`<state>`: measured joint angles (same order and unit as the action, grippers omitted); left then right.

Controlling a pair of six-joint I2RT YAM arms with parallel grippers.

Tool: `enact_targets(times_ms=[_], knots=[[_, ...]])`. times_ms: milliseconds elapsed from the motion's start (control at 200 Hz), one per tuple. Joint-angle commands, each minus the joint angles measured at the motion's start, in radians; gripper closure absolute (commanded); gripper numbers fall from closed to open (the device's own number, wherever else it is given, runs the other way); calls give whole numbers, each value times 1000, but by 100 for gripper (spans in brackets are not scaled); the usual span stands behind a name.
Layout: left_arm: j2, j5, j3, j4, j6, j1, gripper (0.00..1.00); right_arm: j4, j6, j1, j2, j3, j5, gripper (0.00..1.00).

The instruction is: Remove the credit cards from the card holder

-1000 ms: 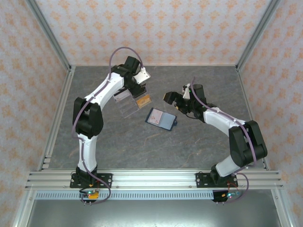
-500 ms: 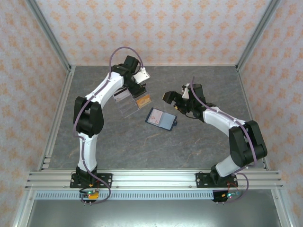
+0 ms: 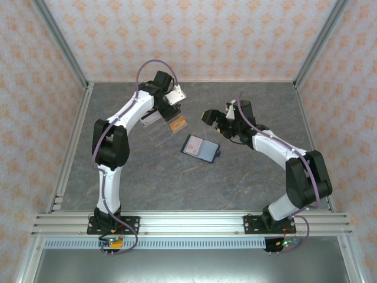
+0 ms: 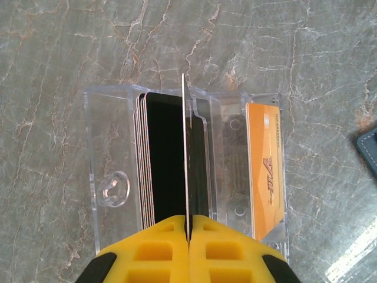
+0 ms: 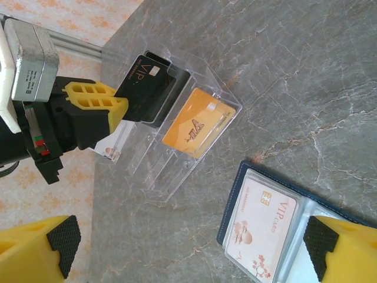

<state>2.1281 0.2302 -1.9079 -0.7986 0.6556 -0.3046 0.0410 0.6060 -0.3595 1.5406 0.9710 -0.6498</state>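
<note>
Looking down on a grey marble-look desk (image 3: 177,183) w/ two white robot arms. L gripper (image 3: 172,112), yellow fingers clenched, pinches a black card (image 5: 147,85) marked VIP by one short end. In the L wrist view that card shows edge-on, a thin line running straight out from the closed fingers. It sits over a clear acrylic tiered stand (image 4: 112,153) at the desk's rear left; can't tell whether the card's far edge rests in a slot. The stand holds an orange card (image 4: 265,171) in the tier nearest the card holder, plus a stack of cards (image 4: 141,159) in another tier, pale edges showing. The card holder (image 3: 200,147), dark navy, lies open and flat near desk centre, just right of the stand and apart from it. A white card (image 5: 262,227) w/ VIP print and a blossom pattern lies in its inner pocket. R gripper (image 3: 213,124) hangs just past the holder's far edge, jaws spread wide, gripping nothing.
</note>
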Motion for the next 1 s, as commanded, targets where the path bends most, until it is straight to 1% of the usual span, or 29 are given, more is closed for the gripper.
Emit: enact_targets(times_ms=[0,85,200,380,706,791,851,956,996], knots=[[14,-22,15,19,-5,12,91,-23,4,-7,18,46,17,0],[4,-22,17,22,-9,12,81,-25,5,-7,24,49,13,0],[-19,-22,20,29,-16,12,73,-24,8,-10,27,52,10,0],[-60,-14,20,38,-38,13,71,-28,3,-9,26,51,15,0],[-132,-45,33,82,-161,13,69,-45,-13,-19,11,34,27,0],[-147,-48,35,79,-229,13,69,-51,-16,-24,10,28,31,0],[-168,-45,44,78,-312,13,69,-67,-18,-32,13,29,45,1],[-211,-34,111,105,-488,10,61,-112,-15,-56,31,50,62,3],[-266,-33,157,131,-545,6,59,-139,-15,-70,40,64,80,4]])
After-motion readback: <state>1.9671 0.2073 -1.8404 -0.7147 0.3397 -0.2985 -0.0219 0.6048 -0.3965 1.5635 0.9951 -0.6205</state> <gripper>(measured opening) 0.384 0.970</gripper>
